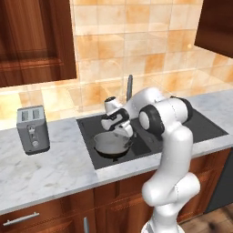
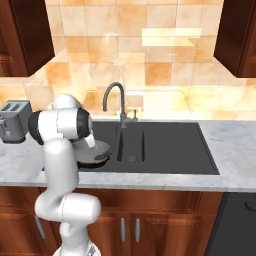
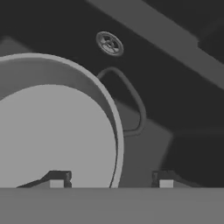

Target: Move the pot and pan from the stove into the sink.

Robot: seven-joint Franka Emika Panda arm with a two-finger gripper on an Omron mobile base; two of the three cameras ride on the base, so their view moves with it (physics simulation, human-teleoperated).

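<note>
Your gripper [image 3: 111, 177] has its two fingertips [image 3: 57, 178] standing apart, one on each side of the pot's [image 3: 52, 131] rim, with a visible gap on each side, so nothing is clamped. The pot sits in the left basin of the sink [image 1: 205, 125], its loop handle [image 3: 131, 103] pointing toward the drain [image 3: 109, 43]. From the left base view you see the hand just above the pot [image 1: 111, 144], with the tap [image 1: 129, 88] behind it at the far edge. A toaster [image 1: 32, 129] stands on the marble counter [image 1: 54, 168], well to the left of the sink.
</note>
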